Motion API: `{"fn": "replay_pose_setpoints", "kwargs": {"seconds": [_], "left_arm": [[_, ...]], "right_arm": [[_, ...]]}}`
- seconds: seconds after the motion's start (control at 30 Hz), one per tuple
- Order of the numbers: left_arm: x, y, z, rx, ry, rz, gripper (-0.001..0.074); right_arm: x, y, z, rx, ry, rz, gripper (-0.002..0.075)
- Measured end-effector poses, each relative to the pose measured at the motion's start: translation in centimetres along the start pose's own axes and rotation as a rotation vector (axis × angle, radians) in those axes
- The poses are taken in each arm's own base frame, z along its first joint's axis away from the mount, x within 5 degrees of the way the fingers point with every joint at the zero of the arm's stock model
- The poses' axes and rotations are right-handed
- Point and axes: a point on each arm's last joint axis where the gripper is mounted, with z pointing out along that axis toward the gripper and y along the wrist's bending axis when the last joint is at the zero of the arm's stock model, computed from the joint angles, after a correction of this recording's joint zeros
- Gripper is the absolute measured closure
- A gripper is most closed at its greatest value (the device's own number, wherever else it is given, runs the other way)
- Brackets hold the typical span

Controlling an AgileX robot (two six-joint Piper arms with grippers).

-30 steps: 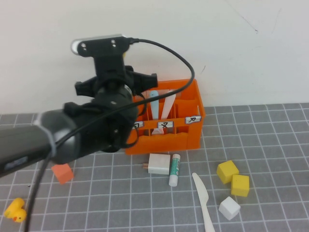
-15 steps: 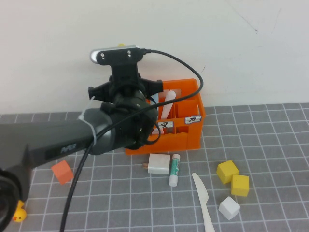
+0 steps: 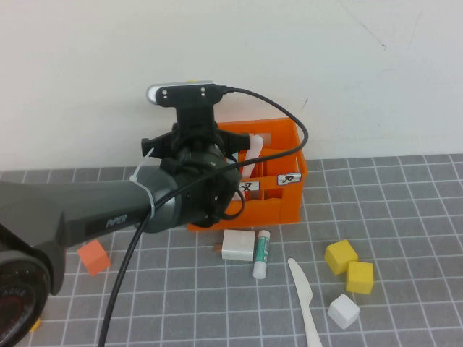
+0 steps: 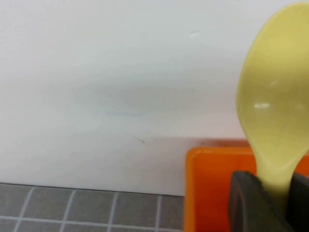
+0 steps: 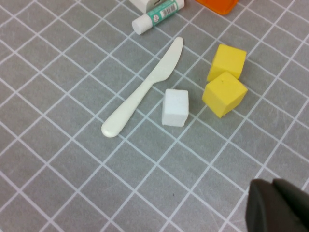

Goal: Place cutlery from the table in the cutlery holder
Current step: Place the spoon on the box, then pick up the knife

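My left gripper point(image 4: 276, 189) is shut on the pale yellow spoon point(image 4: 273, 106), bowl end up, above the left rear rim of the orange cutlery holder point(image 4: 217, 188). In the high view the left arm's wrist point(image 3: 189, 155) hides the gripper and covers the left part of the cutlery holder point(image 3: 278, 184). The white knife point(image 3: 305, 300) lies flat on the table, front right of the holder. It also shows in the right wrist view point(image 5: 145, 89). My right gripper point(image 5: 279, 207) is shut and empty, hovering above the table some way from the knife.
A white-and-green tube point(image 3: 261, 253) and a white block point(image 3: 239, 244) lie before the holder. Two yellow cubes point(image 3: 341, 255) point(image 3: 359, 276) and a white cube point(image 3: 343, 311) sit right of the knife. An orange cube point(image 3: 93, 256) lies left. A pale pink utensil point(image 3: 253, 148) stands in the holder.
My left arm has moved right and toward the holder with the spoon and now covers the holder's left side and the blue utensil. The knife and blocks have not moved.
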Motion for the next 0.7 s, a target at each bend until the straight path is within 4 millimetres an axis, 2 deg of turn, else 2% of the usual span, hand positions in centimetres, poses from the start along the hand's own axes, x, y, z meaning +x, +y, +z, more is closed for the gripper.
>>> {"fn": "replay_pose_setpoints", "kwargs": {"seconds": [0.1, 0.17, 0.33, 0.43, 0.5, 0.57, 0.63, 0.7], "left_arm": [[0.1, -0.5, 0.0, 0.05, 0.025, 0.045, 0.0609], [0.2, -0.7, 0.0, 0.071, 0.036, 0.06, 0.0547], [0.2, -0.6, 0.0, 0.063, 0.027, 0.091, 0.0339], [0.0, -0.3, 0.0, 0.031, 0.007, 0.132, 0.0302], [-0.5, -0.1, -0.3, 0.001, -0.008, 0.158, 0.0314], [-1.5, 0.2, -1.0, -0.018, -0.025, 0.164, 0.0359], [-3.2, 0.1, -2.5, -0.014, -0.055, 0.187, 0.0449], [-5.0, 0.0, -4.2, -0.006, -0.099, 0.194, 0.0571]], "right_arm": [[0.0, 0.0, 0.0, 0.0, 0.0, -0.004, 0.0729], [0.0, 0.0, 0.0, 0.0, 0.0, -0.004, 0.0729], [0.0, 0.0, 0.0, 0.0, 0.0, -0.006, 0.0729], [0.0, 0.0, 0.0, -0.002, 0.001, -0.006, 0.0729], [0.0, 0.0, 0.0, -0.002, 0.001, -0.006, 0.0729], [0.0, 0.0, 0.0, -0.002, 0.001, -0.006, 0.0729], [0.0, 0.0, 0.0, -0.002, 0.001, -0.006, 0.0729], [0.0, 0.0, 0.0, -0.002, 0.001, -0.006, 0.0729]]}}
